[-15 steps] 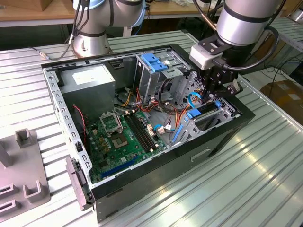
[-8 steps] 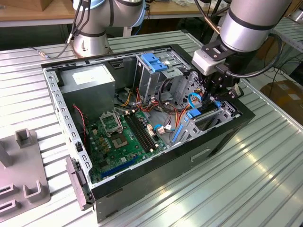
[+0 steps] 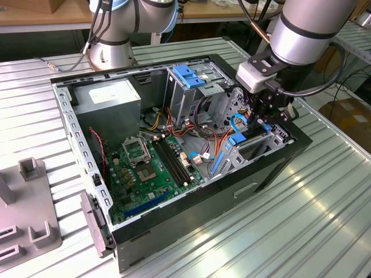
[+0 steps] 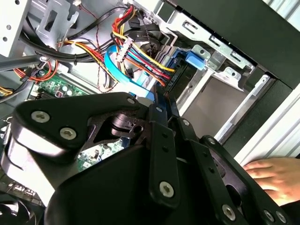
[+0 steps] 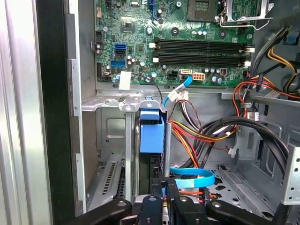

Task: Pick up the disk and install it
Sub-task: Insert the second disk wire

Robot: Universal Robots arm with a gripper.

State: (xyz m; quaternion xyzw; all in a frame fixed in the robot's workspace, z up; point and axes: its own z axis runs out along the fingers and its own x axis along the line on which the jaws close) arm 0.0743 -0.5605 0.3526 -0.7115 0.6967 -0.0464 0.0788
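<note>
Disk (image 5: 151, 136): one, upright in drive bay (image 5: 107, 131) of case (image 3: 272, 168); fingers (image 5: 161, 187) clamped on its edge.

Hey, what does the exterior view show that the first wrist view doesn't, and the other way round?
Exterior view alone: a grey fixture at the ribbed table's left, the light blue clip atop the metal cage and the arm's silver wrist. First wrist view alone: a close look down the drive bay at the disk standing on edge between the bay rails. Both share the motherboard, the orange and red cables and the gripper over the disk.
</note>
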